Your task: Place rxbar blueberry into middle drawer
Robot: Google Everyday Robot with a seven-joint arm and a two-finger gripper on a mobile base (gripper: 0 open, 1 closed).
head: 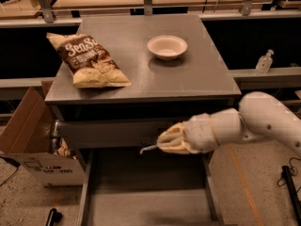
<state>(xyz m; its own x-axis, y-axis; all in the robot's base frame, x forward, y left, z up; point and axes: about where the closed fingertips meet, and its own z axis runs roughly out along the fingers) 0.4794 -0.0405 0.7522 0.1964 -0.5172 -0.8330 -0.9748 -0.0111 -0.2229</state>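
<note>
My gripper [163, 142] hangs in front of the cabinet, just below the counter's front edge and above the open middle drawer [141, 206]. That drawer is a grey metal tray pulled out at the bottom of the view, with a flat floor and low side rails. The rxbar blueberry is held in my gripper: it is not on the counter or on the drawer floor. Only a thin pale strip sticks out to the left of the gripper's tip.
A brown-and-cream chip bag [89, 60] and a white bowl [167, 47] lie on the grey counter [197, 79]. A drawer with a plain grey front [103, 133] sits above the open one. An open cardboard box [28, 140] stands left. A sanitizer bottle [265, 61] stands far right.
</note>
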